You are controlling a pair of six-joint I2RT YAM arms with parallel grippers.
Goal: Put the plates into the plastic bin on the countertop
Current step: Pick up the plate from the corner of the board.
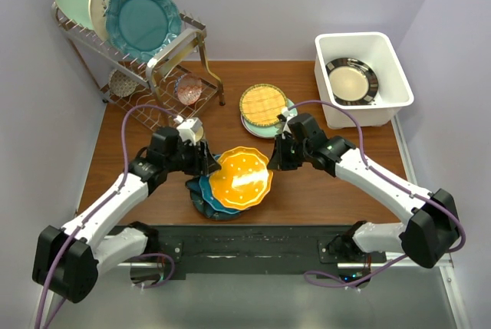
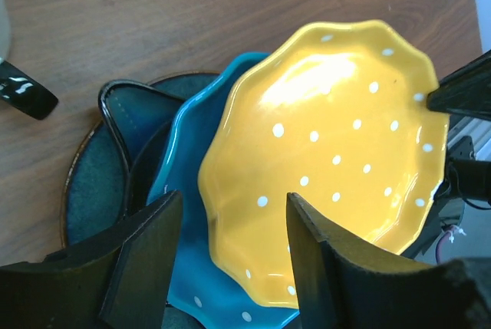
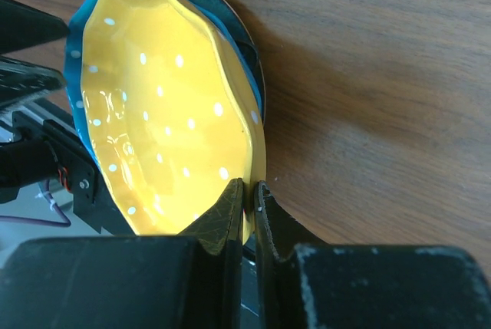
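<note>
1. The right end effector (image 3: 247, 202) is clamped on the rim of the orange dotted plate (image 3: 161, 114).
2. The left end effector (image 2: 234, 199) is held with jaws apart over that plate's opposite edge.
3. Beneath, a blue dotted plate (image 2: 188, 160) and a dark teal plate (image 2: 88, 176) are stacked on the tabletop (image 2: 192, 22).
4. Between the dish rack and the white bin (image 1: 399, 76), a yellow lattice plate (image 1: 263, 103) is seen on a pale green plate (image 1: 261, 129).
5. A black-rimmed plate (image 1: 350, 80) lies inside the bin.

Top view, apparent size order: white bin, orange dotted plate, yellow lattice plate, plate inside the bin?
1. white bin
2. orange dotted plate
3. yellow lattice plate and black-rimmed plate look about alike; not ranked.
</note>
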